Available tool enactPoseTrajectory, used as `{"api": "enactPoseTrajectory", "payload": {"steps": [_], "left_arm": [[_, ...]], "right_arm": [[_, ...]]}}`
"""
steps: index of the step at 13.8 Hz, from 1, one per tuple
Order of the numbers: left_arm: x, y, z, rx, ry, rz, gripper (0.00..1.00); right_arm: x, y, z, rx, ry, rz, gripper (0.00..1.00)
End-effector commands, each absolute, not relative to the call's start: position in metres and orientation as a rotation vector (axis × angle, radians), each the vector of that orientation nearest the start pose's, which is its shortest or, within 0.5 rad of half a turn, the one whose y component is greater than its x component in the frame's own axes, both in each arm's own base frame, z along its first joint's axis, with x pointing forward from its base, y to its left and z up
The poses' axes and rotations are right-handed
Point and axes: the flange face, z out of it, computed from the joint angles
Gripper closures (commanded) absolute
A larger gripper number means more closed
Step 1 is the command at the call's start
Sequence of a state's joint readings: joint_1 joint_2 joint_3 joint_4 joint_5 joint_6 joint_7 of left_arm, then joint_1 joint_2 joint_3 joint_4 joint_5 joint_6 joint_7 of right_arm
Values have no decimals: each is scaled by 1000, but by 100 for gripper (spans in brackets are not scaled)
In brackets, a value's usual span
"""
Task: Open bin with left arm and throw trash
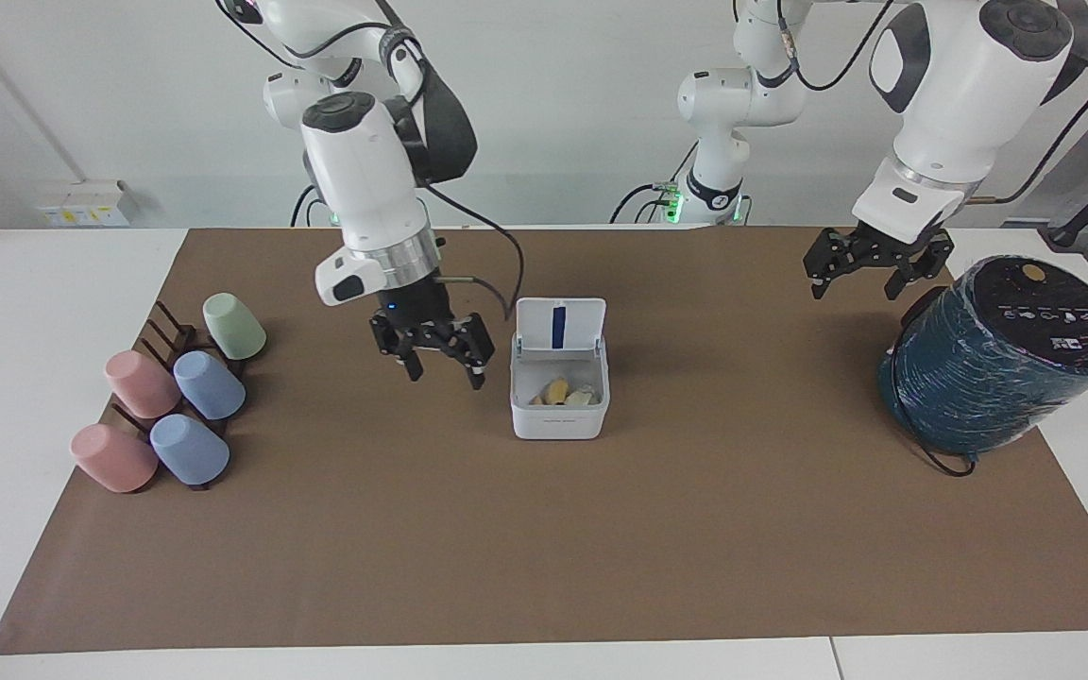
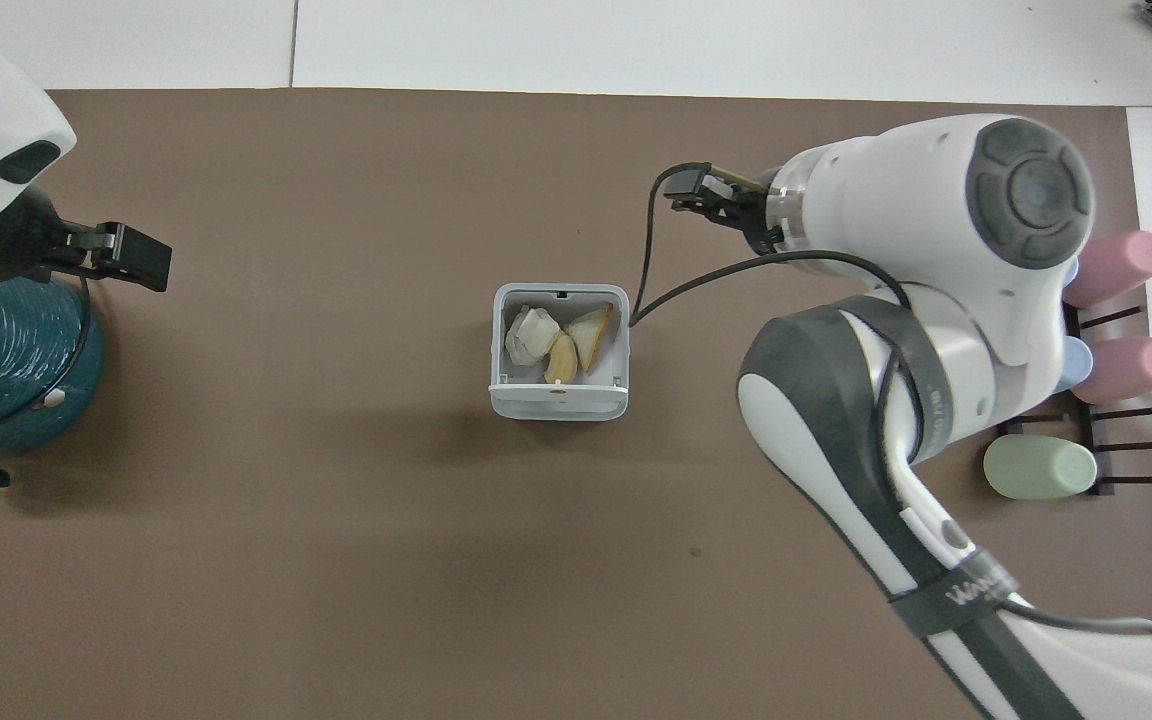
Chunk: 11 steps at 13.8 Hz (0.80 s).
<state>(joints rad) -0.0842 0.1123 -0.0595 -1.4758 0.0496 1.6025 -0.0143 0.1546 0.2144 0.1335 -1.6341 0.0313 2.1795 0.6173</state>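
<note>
The white bin stands at the middle of the brown mat with its lid upright and the blue stripe showing. It also shows in the overhead view. The trash lies inside it: a white wad, a pale yellow wedge and a yellow crescent. My right gripper is open and empty over the mat beside the bin, toward the right arm's end. My left gripper is open and empty, and it waits in the air beside the teal cylinder.
A large dark teal cylinder with a black top leans at the left arm's end of the mat. A dark rack with several pastel cups lies at the right arm's end. The brown mat covers most of the white table.
</note>
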Motion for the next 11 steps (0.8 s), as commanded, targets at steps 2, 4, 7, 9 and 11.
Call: {"api": "enactPoseTrajectory", "payload": {"steps": [2, 4, 7, 9, 11], "left_arm": [[576, -69, 613, -3083, 205, -17, 0], [574, -68, 619, -3083, 200, -29, 0], [571, -64, 626, -3083, 189, -31, 0], [570, -63, 634, -3083, 184, -24, 0], [571, -47, 635, -3084, 146, -25, 0]], "right_arm": [[629, 113, 545, -2976, 412, -381, 0], [620, 79, 558, -3049, 406, -352, 0], [600, 51, 586, -3086, 419, -310, 0], [592, 30, 603, -3103, 397, -276, 0], [584, 22, 615, -3121, 359, -233, 0]]}}
